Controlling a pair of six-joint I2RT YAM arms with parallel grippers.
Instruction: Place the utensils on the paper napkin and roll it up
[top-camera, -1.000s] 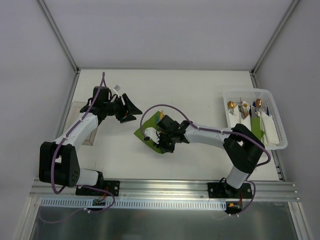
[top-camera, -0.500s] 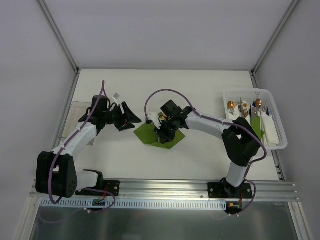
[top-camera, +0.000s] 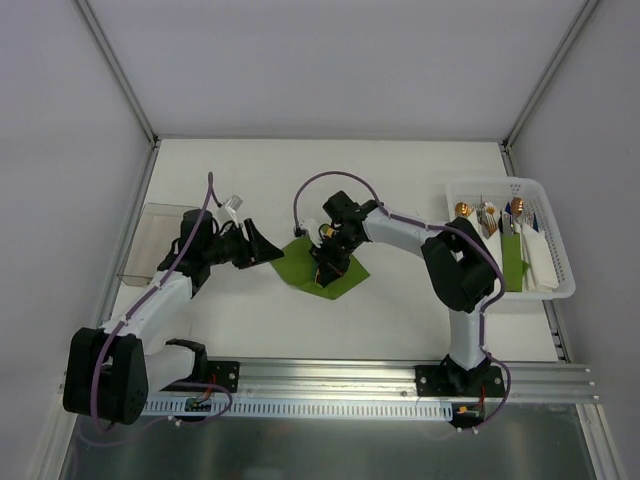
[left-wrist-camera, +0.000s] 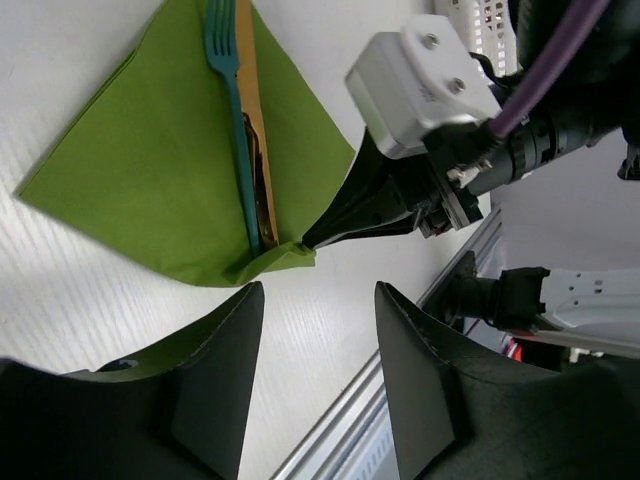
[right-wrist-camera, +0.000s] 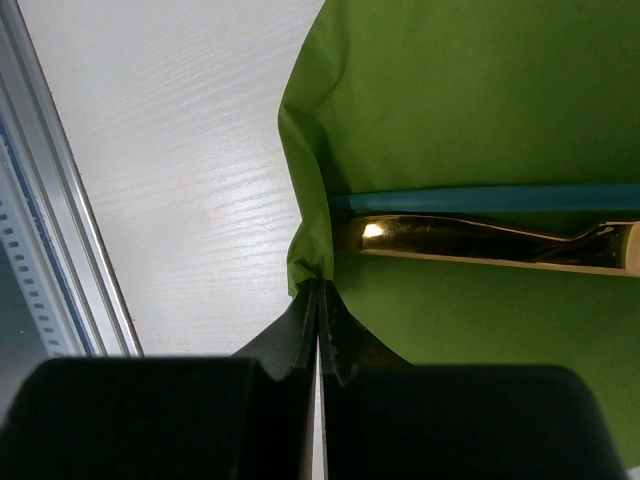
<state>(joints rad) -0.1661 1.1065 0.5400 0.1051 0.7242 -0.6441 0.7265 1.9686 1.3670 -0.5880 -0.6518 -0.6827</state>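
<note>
Teal fork (left-wrist-camera: 238, 140), gold knife (left-wrist-camera: 250, 105) on napkin (left-wrist-camera: 150, 170)

White table (top-camera: 400, 180), wood-grain surface. White mesh basket (top-camera: 495, 183) at far right edge, holding white paper sheets (top-camera: 545, 262) stood along its right side. Clear shallow tray (top-camera: 145, 245) at left edge, partly hidden. Aluminium rail (top-camera: 330, 372) along near edge.
</note>
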